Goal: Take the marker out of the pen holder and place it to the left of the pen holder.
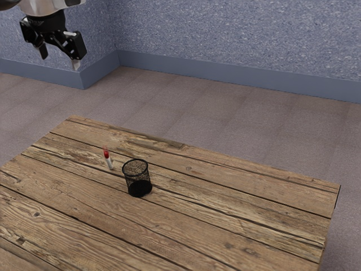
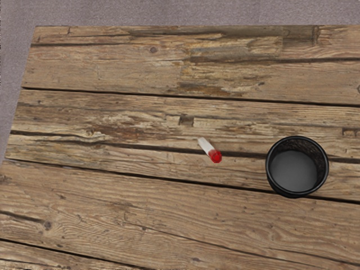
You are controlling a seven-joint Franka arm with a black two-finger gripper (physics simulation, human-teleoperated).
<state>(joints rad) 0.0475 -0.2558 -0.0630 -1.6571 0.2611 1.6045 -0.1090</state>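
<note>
My gripper [image 1: 60,57] hangs high at the exterior view's upper left, above and well away from the table things. Its two fingers stand apart with nothing between them. The marker [image 1: 109,161], white with a red upper end, appears to stand upright on the table. It is outside the black mesh pen holder [image 1: 138,179], a short gap away on the exterior view's left side. In the wrist view, the marker [image 2: 209,150] has its red end nearer the camera, and the upright pen holder [image 2: 295,169] has nothing visible inside.
The wooden table [image 1: 225,226] has dark gaps between its planks, and its far edge [image 2: 140,26] crosses the wrist view. Behind it are the floor and a speckled blue wall [image 1: 237,39] with a blue baseboard.
</note>
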